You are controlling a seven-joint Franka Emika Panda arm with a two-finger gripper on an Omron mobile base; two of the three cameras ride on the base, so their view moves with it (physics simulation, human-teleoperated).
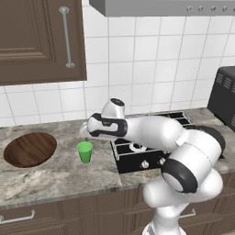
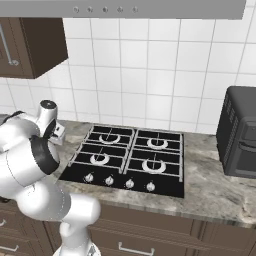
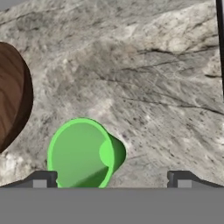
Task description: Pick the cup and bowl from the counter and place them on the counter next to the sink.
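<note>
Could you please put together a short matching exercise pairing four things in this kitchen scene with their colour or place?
Things:
1. cup
2. bowl
3. stovetop
4. toaster oven

Descriptions:
A. dark brown wood grain, left of the cup in the left base view
B. black, with four burners
C. bright green, upright on the counter
D. dark box on the counter, right of the burners

Pairs: 1-C, 2-A, 3-B, 4-D

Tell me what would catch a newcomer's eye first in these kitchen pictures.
The bright green cup stands upright on the grey stone counter, just left of the black gas stovetop, and it stands out against everything around it. To its left lies the wide dark wooden bowl, apart from the cup. The white arm bends over the counter, and in the hand view the open fingers sit above the cup.
</note>
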